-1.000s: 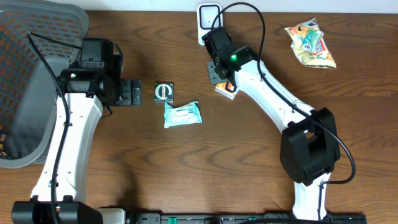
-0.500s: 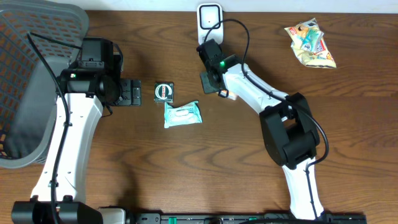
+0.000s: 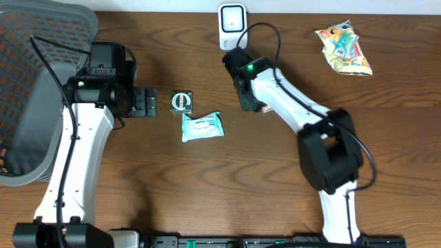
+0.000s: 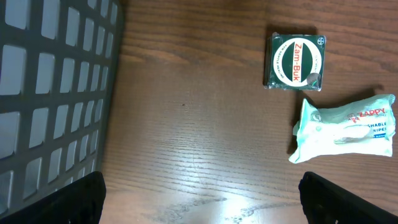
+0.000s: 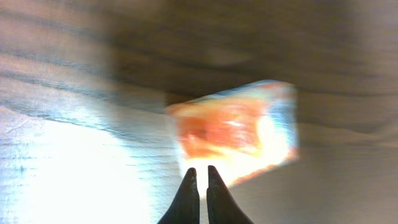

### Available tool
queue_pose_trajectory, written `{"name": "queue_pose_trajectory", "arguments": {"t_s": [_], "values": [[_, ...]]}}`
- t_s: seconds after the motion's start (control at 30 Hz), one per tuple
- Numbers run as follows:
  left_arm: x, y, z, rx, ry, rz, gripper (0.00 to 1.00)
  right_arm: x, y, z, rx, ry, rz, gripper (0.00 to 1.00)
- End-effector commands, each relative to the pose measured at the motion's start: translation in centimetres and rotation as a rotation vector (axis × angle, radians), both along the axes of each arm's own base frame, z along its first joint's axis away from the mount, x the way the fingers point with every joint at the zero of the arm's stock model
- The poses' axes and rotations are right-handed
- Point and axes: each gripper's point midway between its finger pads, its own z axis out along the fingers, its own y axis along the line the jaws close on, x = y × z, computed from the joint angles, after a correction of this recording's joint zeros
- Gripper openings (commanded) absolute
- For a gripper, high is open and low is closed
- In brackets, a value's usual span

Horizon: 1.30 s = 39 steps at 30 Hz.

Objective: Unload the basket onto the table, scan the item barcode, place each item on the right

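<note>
Where the orange packet (image 5: 233, 134) ends, the right pincer (image 5: 200, 170) sits shut.

The orange packet (image 5: 236, 130) is blurred (overhead, the right arm (image 3: 289, 103) hides most).

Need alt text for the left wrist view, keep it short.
A green Zam-Buk tin sits on the wooden table with a white wipes packet just below it, both at upper right. A grey mesh basket fills the left edge, and the dark fingertips of the open left tool show at the bottom corners.
</note>
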Motion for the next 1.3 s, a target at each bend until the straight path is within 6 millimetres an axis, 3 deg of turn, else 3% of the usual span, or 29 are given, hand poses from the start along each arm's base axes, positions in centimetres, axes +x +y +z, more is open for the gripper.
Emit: {"name": "queue_pose_trajectory", "arguments": {"t_s": [0.0, 0.17, 0.27, 0.5, 0.7, 0.77, 0.87, 1.07, 1.27], "values": [[-0.1, 0.1, -0.4, 0.011, 0.013, -0.003, 0.98, 1.2, -1.6, 6.2, -0.051, -0.166, -0.021, 0.02], [-0.1, 0.1, -0.4, 0.011, 0.013, -0.003, 0.98, 1.7, -0.2, 8.1, 0.079, -0.208, -0.015, 0.1], [-0.1, 0.1, -0.4, 0.011, 0.013, -0.003, 0.98, 2.2, -1.1, 8.2, 0.078, -0.216, -0.036, 0.09], [-0.1, 0.1, -0.4, 0.011, 0.013, -0.003, 0.98, 3.3, -5.0, 7.4, 0.169, -0.171, -0.156, 0.09], [-0.1, 0.1, -0.4, 0.011, 0.013, -0.003, 0.98, 3.0, -10.8, 6.8, 0.158, -0.115, -0.281, 0.12], [-0.1, 0.1, -0.4, 0.011, 0.013, -0.003, 0.98, 2.7, -11.8, 6.5, 0.186, -0.087, -0.309, 0.11], [-0.1, 0.1, -0.4, 0.011, 0.014, -0.003, 0.98, 2.3, -12.2, 5.8, 0.255, -0.05, -0.347, 0.02], [-0.1, 0.1, -0.4, 0.011, 0.013, -0.003, 0.98, 0.5, -12.9, 3.3, 0.307, -0.029, -0.604, 0.05], [-0.1, 0.1, -0.4, 0.011, 0.013, -0.003, 0.98, -1.3, -11.1, 0.1, 0.366, 0.047, -0.623, 0.03]]}}
